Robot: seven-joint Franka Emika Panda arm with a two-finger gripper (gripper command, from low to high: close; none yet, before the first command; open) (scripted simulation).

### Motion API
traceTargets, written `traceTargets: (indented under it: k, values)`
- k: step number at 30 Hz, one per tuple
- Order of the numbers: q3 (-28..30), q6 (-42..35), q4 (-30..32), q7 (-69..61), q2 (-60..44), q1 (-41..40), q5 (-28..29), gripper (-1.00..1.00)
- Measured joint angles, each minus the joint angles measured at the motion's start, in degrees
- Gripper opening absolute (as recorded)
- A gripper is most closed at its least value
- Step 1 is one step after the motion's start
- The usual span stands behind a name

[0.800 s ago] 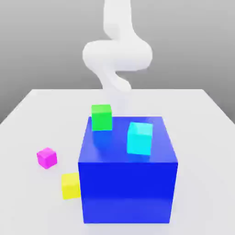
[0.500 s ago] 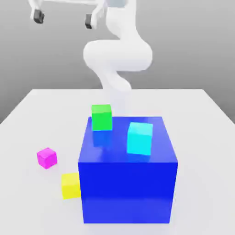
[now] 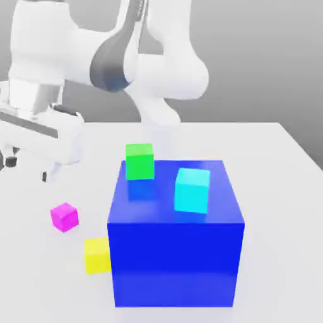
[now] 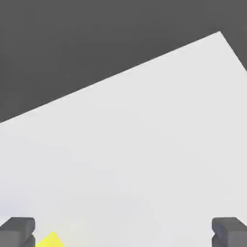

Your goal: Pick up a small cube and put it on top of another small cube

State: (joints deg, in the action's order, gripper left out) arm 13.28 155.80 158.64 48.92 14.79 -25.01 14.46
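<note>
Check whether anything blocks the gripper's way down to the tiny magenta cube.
Nothing visible does. The open gripper hangs above and to the exterior view's left of the tiny magenta cube, over bare white table. The small yellow cube sits apart from it.

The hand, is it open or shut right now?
Open. In the hand view the two dark fingertips sit far apart with bare table between them, and the hand holds nothing.

Open surface [image 3: 38,252] lies all around the pink cube [image 3: 64,216]. The yellow cube [image 3: 97,255] sits near it, tight against the big blue cube [image 3: 175,252], which walls off that side.
</note>
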Motion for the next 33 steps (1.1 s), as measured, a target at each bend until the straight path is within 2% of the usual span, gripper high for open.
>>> traceTargets:
  k: [7, 10, 13, 16, 20, 22, 25, 26, 33]
  values:
    - [6.9, 6.9, 7.3, -4.4, -7.7, -3.5, -3.2, 0.00]
    - [9.2, 9.9, 9.9, -8.5, -11.0, -3.8, -8.0, 0.00]
    - [8.7, 12.6, 9.7, -12.3, -14.5, -3.0, -13.8, 0.00]
    - [5.5, 15.3, 8.9, -17.1, -18.2, -4.1, -21.0, 0.00]
    - [-2.8, 19.0, 7.7, -23.2, -23.0, -10.3, -29.5, 0.00]
    - [-7.2, 20.9, 7.3, -25.1, -25.3, -14.2, -31.8, 0.00]
    - [-12.5, 24.0, 7.0, -26.1, -28.9, -19.7, -32.4, 0.00]
    - [-13.5, 24.6, 6.9, -26.3, -29.5, -20.7, -32.5, -1.00]
    - [-13.4, 24.4, 6.9, -26.6, -29.4, -20.4, -33.0, -1.00]
